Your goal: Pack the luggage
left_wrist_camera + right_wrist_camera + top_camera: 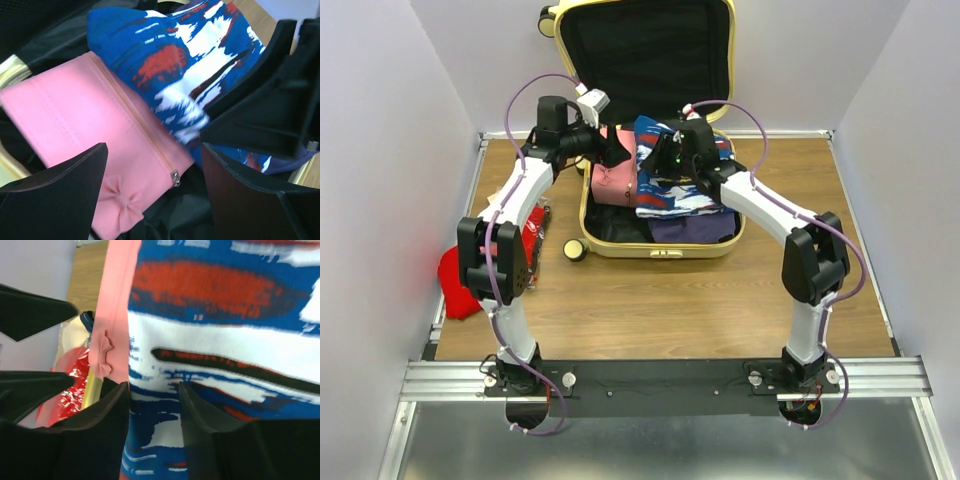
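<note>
The suitcase (660,250): stiff, slick shell, probably heavy, best gripped at the lid edge (731,60); left gripper (152,145) stands wide open, right gripper (153,386) partly open, both empty.

The luggage (660,248) lid is cropped at 12 o'clock in the top view. At 9 o'clock on the table (720,300), the left arm (495,255) hides part of a red bundle (455,285). The right wrist view blurs the patterned cloth (225,350), cropped at 12 and 3 o'clock.
</note>
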